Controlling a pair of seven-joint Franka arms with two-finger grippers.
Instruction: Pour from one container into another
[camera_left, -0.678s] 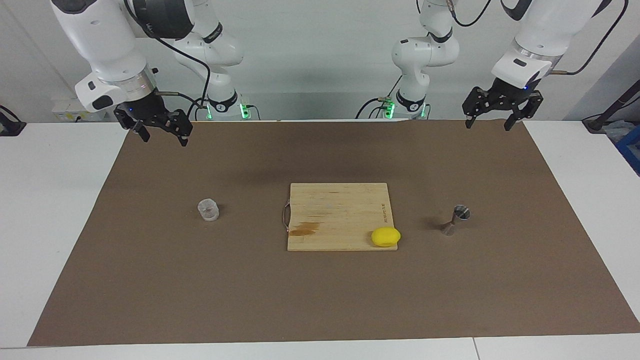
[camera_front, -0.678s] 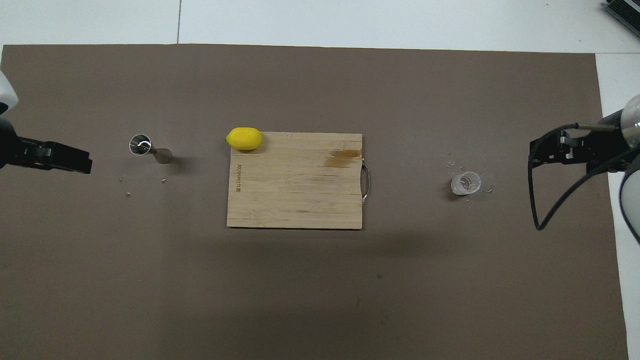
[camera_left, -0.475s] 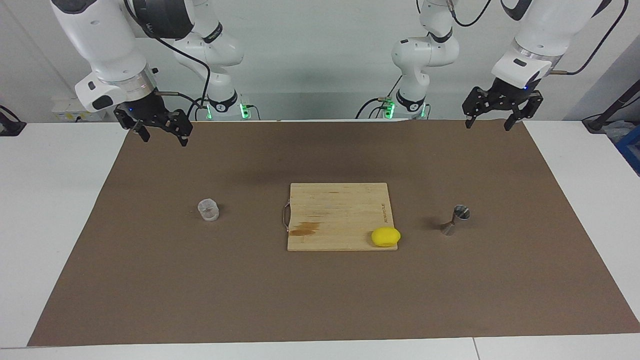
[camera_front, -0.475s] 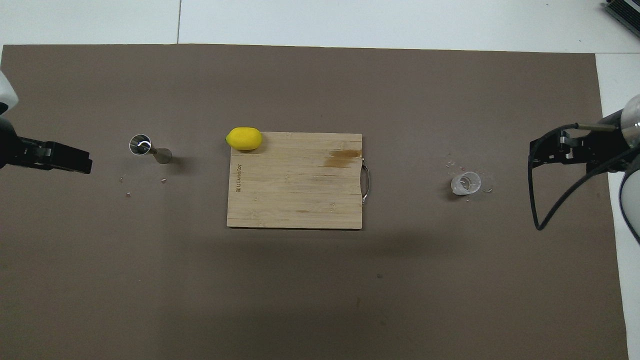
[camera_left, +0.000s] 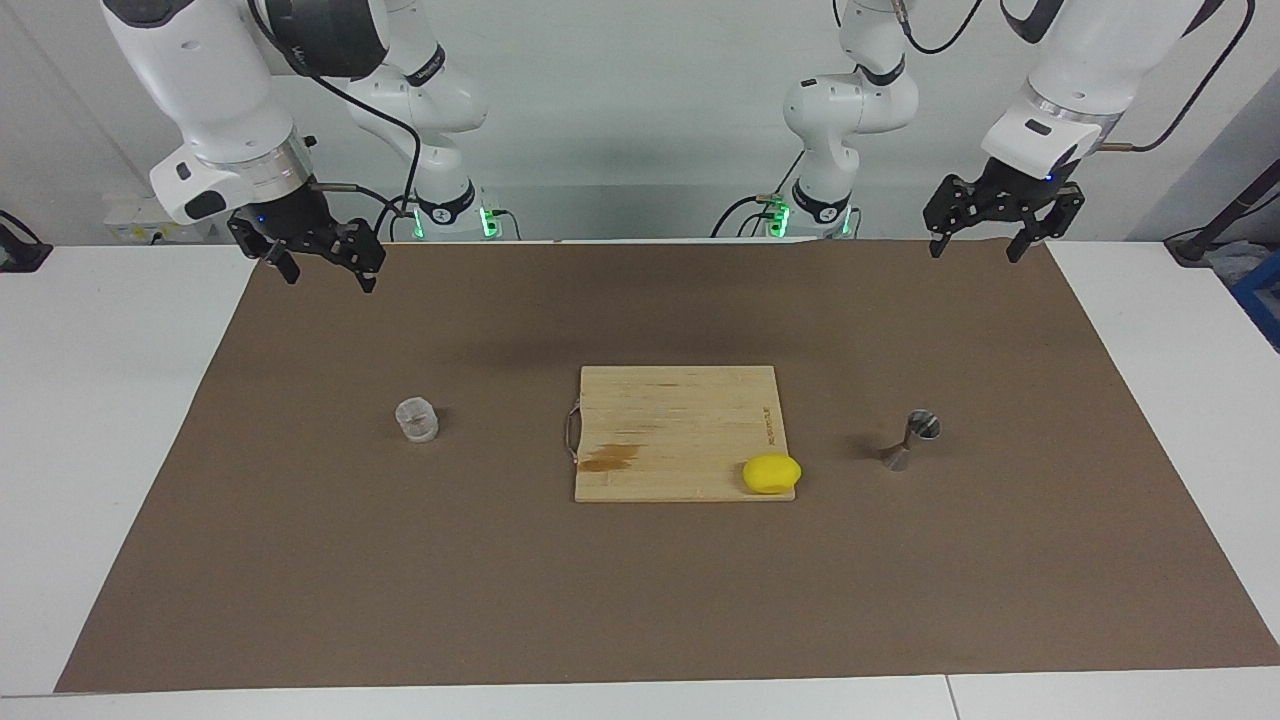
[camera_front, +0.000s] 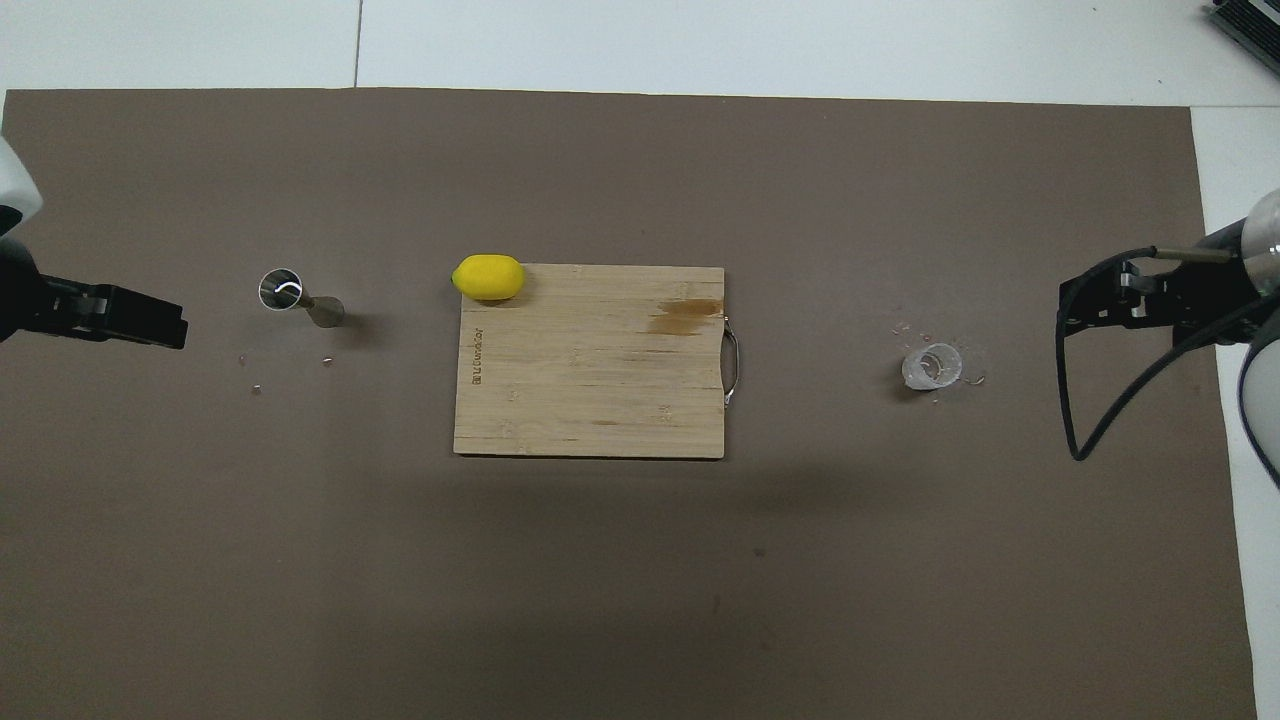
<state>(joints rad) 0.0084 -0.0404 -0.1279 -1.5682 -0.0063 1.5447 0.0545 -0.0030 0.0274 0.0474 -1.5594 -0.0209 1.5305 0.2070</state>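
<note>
Almost nothing has changed in the last moment: the clear cup (camera_left: 417, 419) and the metal jigger (camera_left: 911, 439) stand where they stood, and both arms have hardly moved, the left one only a very little. It seems the task has not really begun; no pouring is prepared yet.

The cup stands on the brown mat (camera_left: 300, 560) toward the right arm's end of the desk, and the jigger stands upright toward the left arm's end. Between them lies the wooden cutting board (camera_left: 660, 420), with a yellow lemon-like lump (camera_left: 771, 473) on its corner that is farther from the robots.

The right pincer (camera_left: 322, 268) hangs in the air over the mat's edge close to the robots, jaws wide and holding nothing. The left pincer (camera_left: 978, 239) hangs the same way at its own end, also wide and empty. Both are well apart from the containers.
</note>
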